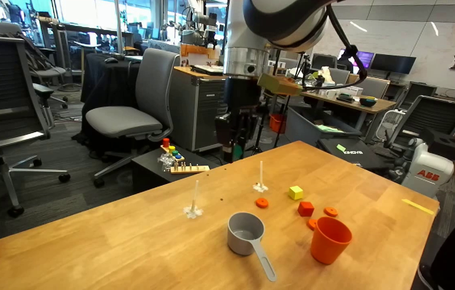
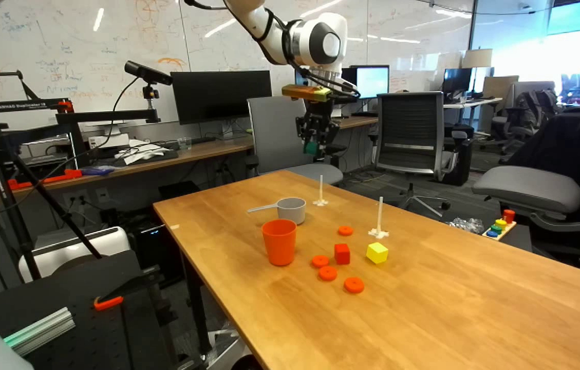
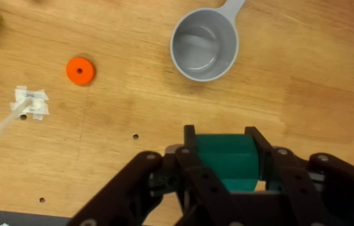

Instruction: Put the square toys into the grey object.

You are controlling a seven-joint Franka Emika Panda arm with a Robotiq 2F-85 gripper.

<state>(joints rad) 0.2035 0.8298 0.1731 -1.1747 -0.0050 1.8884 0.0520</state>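
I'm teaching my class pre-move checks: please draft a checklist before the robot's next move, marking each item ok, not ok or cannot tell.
1. Green cube held in gripper: ok.
2. Grey cup upright on table: ok.
3. Inside of grey cup bare: ok.
4. Gripper over grey cup: not ok, off to one side.
5. Red cube and yellow cube apart, for later picking: ok.
6. Grip firm enough to carry: cannot tell.

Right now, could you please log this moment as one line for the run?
Hand: holding green block aloft | Grey cup: on table, no blocks inside | Yellow block, red block: on table, not yet placed
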